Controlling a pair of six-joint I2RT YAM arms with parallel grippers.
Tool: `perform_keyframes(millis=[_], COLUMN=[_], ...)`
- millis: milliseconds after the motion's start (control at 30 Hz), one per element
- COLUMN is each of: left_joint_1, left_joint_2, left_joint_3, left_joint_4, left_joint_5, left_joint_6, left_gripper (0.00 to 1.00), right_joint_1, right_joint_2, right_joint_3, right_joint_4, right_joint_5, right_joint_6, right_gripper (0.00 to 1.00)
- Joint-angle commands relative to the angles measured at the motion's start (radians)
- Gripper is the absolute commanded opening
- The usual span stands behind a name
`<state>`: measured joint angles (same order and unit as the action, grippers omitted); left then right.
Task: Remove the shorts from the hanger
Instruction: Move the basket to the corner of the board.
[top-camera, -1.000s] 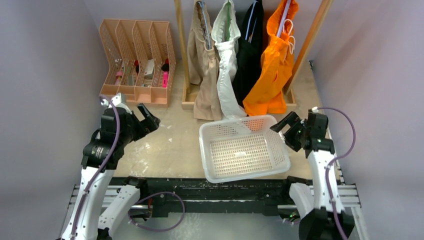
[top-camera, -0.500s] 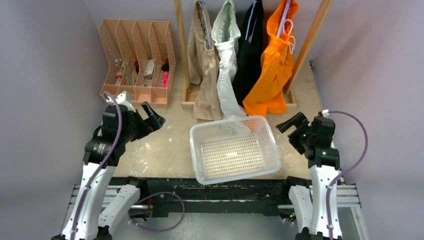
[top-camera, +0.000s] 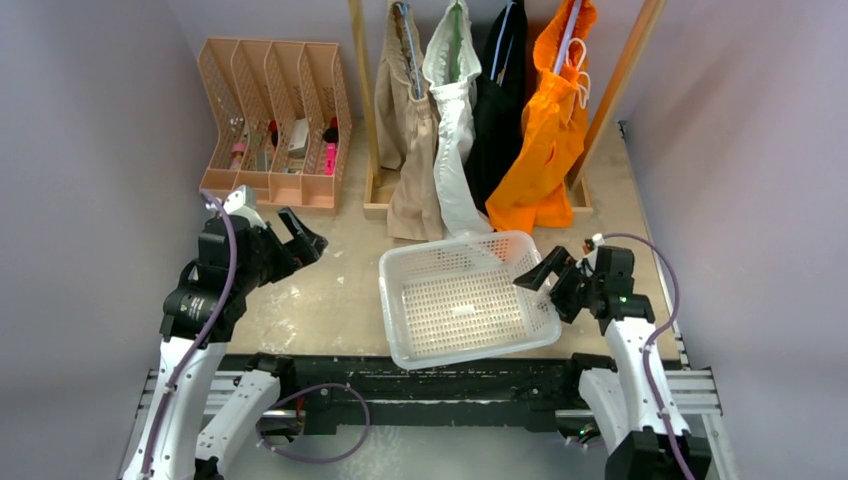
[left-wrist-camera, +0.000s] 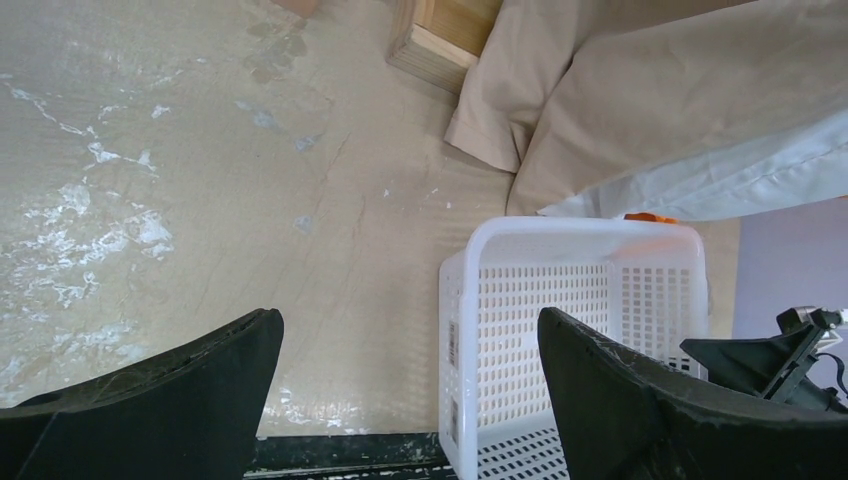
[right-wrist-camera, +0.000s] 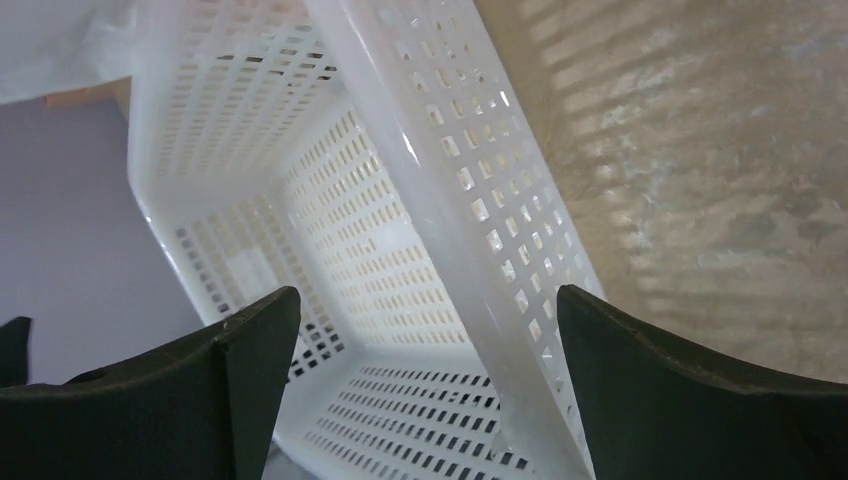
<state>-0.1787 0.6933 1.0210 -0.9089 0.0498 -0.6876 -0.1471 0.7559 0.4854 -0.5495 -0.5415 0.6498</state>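
Observation:
Four pairs of shorts hang side by side on hangers at the back: beige (top-camera: 405, 130), white (top-camera: 455, 130), black (top-camera: 500, 110) and orange (top-camera: 545, 140). A white hanger (top-camera: 567, 38) shows inside the orange pair. The left wrist view catches the hems of the beige shorts (left-wrist-camera: 620, 100) and white shorts (left-wrist-camera: 730, 180). My left gripper (top-camera: 295, 250) (left-wrist-camera: 410, 380) is open over bare table, well left of the rack. My right gripper (top-camera: 548, 287) (right-wrist-camera: 430, 370) is open and straddles the right wall of a white basket (top-camera: 400, 300) (right-wrist-camera: 450, 200) without clamping it.
The wooden rack has two slanted posts (top-camera: 362, 90) (top-camera: 625, 75) and a base board (top-camera: 378, 205). A peach file organizer (top-camera: 270, 120) stands at the back left. Lavender walls close in on both sides. A black rail (top-camera: 430, 380) runs along the near edge.
The basket slid slightly left. My right arm swung out to the right, then came back left over the basket's right wall. The left arm barely moved.

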Motion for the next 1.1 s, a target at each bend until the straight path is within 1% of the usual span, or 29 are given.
perform_keyframes(millis=[0, 67, 133, 233, 367, 433, 533, 600, 667, 767, 867, 933, 1000, 1067], left_joint_1=[0.006, 0.007, 0.005, 0.005, 0.005, 0.005, 0.005, 0.005, 0.005, 0.005, 0.005, 0.005, 0.007, 0.006], left_joint_2=[0.001, 0.013, 0.024, 0.034, 0.034, 0.036, 0.036, 0.034, 0.032, 0.027, 0.029, 0.031, 0.032, 0.032], left_joint_3=[0.037, 0.021, 0.009, -0.002, 0.019, 0.038, 0.055, 0.058, 0.057, 0.047, 0.041, 0.041, 0.038, 0.034], left_joint_4=[0.024, 0.033, 0.045, 0.060, 0.023, -0.010, -0.042, -0.049, -0.054, -0.049, -0.043, -0.042, -0.040, -0.034], left_joint_5=[-0.019, -0.021, 0.004, 0.044, 0.030, 0.007, -0.021, -0.026, -0.035, -0.048, -0.054, -0.063, -0.073, -0.077], left_joint_6=[-0.003, -0.011, -0.018, -0.030, -0.004, 0.010, 0.020, 0.025, 0.025, 0.018, 0.011, 0.007, 0.005, -0.003], left_gripper=[0.99, 0.99, 0.99, 0.99, 0.99, 0.99, 0.99, 0.99, 0.99, 0.99, 0.99, 0.99, 0.99, 0.99], right_joint_1=[0.186, 0.316, 0.421, 0.576, 0.816, 0.920, 1.023, 1.056, 1.058, 1.058, 1.058, 1.057, 1.056, 1.058], right_joint_2=[-0.075, -0.127, -0.103, 0.050, 0.237, 0.351, 0.501, 0.559, 0.577, 0.533, 0.461, 0.422, 0.399, 0.414], right_joint_3=[-0.021, -0.075, -0.095, -0.043, 0.081, 0.162, 0.287, 0.336, 0.360, 0.362, 0.313, 0.267, 0.222, 0.198], right_joint_4=[0.140, 0.244, 0.301, 0.354, 0.477, 0.479, 0.430, 0.365, 0.283, 0.190, 0.164, 0.219, 0.339, 0.449], right_joint_5=[-0.026, -0.003, 0.045, 0.110, 0.244, 0.301, 0.376, 0.425, 0.479, 0.529, 0.546, 0.520, 0.485, 0.438], right_joint_6=[0.214, 0.347, 0.397, 0.417, 0.465, 0.459, 0.436, 0.415, 0.396, 0.383, 0.408, 0.411, 0.403, 0.421], right_gripper=[0.99, 0.99, 0.99, 0.99, 0.99, 0.99, 1.00, 1.00, 1.00, 1.00, 1.00, 1.00, 1.00, 1.00])
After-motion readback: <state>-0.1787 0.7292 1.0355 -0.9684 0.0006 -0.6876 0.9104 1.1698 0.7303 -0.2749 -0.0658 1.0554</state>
